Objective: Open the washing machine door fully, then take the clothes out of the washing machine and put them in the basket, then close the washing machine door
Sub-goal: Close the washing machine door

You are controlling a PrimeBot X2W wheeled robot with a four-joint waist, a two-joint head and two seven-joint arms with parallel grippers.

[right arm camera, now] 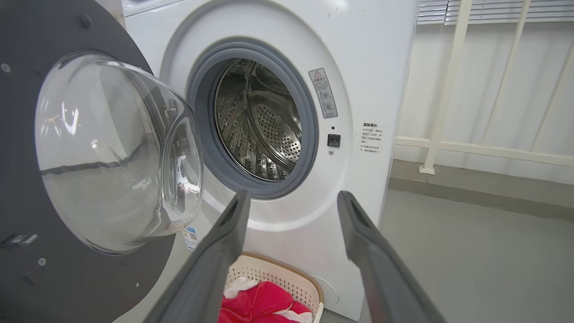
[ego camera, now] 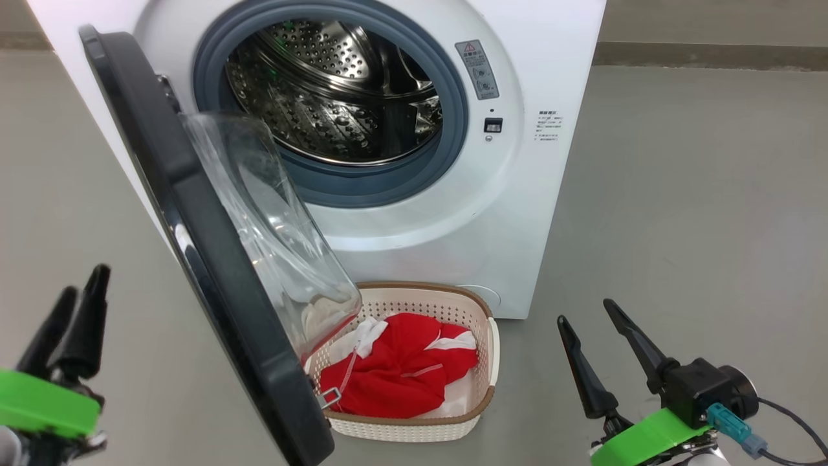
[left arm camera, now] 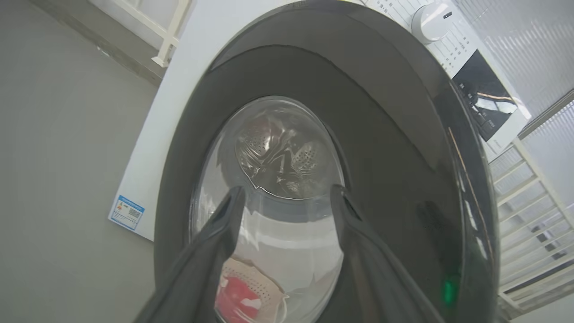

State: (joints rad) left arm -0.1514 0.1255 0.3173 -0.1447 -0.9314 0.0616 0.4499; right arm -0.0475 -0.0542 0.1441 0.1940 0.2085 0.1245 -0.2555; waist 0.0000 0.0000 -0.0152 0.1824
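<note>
Lying in the basket [ego camera: 420, 285] before the washing machine [ego camera: 550, 194], the clothes [ego camera: 394, 375] sit right of the open washing machine door [ego camera: 213, 259]; left gripper [ego camera: 83, 281] and right gripper [ego camera: 585, 310] hover near, fingers apart.

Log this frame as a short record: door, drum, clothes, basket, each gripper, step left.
door: washing machine door open, swung out toward the robot's left
drum: drum of the washing machine, no clothes seen inside
clothes: clothes, red and white, in the basket
basket: basket on the floor before the machine
left gripper: left gripper open, empty, facing the door's outer side
right gripper: right gripper open, empty
step left: close the door
</note>
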